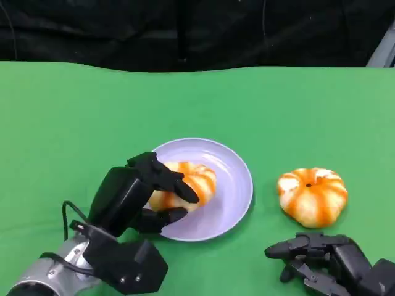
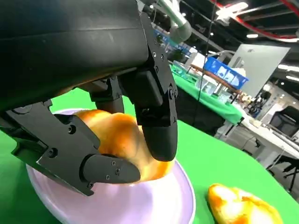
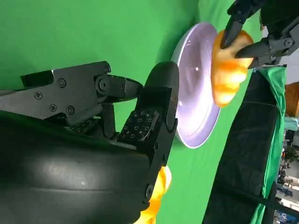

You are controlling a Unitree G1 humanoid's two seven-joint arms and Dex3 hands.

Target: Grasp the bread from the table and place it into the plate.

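**Left hand has one bread over the plate**

Left hand (image 1: pixel 145 194) grips one bread (image 1: pixel 192 182) right on the single lavender plate (image 1: pixel 237 197). Second bread (image 1: pixel 311 195) sits on the green table (image 1: pixel 74 117), near the right hand (image 1: pixel 324 259), which holds nothing, fingers loosely apart.

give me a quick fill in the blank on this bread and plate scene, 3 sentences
1. The left hand grips a bread over the ____ plate.
2. The second bread lies on the green ____, beside the plate.
3. The right hand holds ____.

Missing words: purple; table; nothing
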